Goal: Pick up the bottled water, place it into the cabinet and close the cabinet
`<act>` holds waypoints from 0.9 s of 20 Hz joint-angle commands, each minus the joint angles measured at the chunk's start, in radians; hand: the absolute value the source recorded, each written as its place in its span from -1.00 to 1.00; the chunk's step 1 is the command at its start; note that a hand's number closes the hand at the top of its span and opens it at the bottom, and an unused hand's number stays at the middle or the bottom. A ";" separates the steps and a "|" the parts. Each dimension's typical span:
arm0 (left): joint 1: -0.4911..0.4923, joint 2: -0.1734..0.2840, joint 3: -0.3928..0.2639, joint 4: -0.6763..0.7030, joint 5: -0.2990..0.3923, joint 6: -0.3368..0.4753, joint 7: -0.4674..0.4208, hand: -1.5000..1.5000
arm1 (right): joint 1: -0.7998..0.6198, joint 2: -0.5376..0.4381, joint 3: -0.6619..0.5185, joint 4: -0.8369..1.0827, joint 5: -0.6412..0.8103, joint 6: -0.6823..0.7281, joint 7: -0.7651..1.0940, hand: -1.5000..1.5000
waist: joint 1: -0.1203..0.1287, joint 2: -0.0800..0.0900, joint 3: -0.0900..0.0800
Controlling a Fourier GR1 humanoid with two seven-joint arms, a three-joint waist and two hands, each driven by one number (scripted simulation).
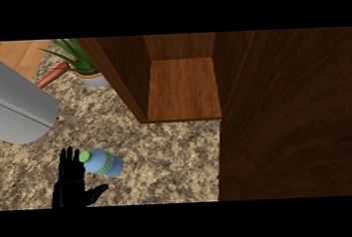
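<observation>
A: What's lying under everything?
B: A speckled stone counter (166, 151) is carrying it all. A wooden cabinet (184, 90) is standing open, its dark door (289, 115) swinging toward the right.
A: And smaller things?
B: A grey object (16, 105) is showing at the left. A potted plant (85, 64) is sitting behind.
A: The bottle?
B: The bottle (102, 163) is standing on the counter, touching the left hand's fingertips; the left hand (70, 187) is resting open, fingers straight.

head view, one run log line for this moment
bottled water: on counter, not grasped | left robot hand: open beside it | cabinet: open, shelf bare | right robot hand: unseen
</observation>
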 commanded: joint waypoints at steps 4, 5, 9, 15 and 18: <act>-0.104 -0.078 -0.028 0.066 -0.008 -0.027 0.005 -1.00 | -0.011 -0.003 -0.002 -0.008 -0.004 -0.010 0.024 -1.00 | -0.019 0.012 -0.031; -0.108 -0.056 -0.019 0.066 0.000 -0.044 0.023 -1.00 | -0.007 -0.004 0.001 -0.018 -0.014 -0.001 0.015 -1.00 | -0.019 0.012 -0.030; -0.109 -0.079 -0.046 0.041 -0.027 -0.036 0.015 1.00 | -0.035 0.002 -0.013 0.067 0.005 0.006 -0.031 -1.00 | -0.010 0.010 -0.029; -0.182 -0.091 -0.022 0.125 -0.029 -0.043 -0.018 1.00 | -0.103 -0.013 -0.072 0.074 -0.045 0.001 0.022 -1.00 | -0.004 0.012 -0.029; -0.165 -0.105 -0.038 0.155 -0.061 -0.047 -0.070 1.00 | 0.031 -0.011 0.033 -0.032 0.017 -0.018 0.003 -1.00 | -0.013 0.010 -0.030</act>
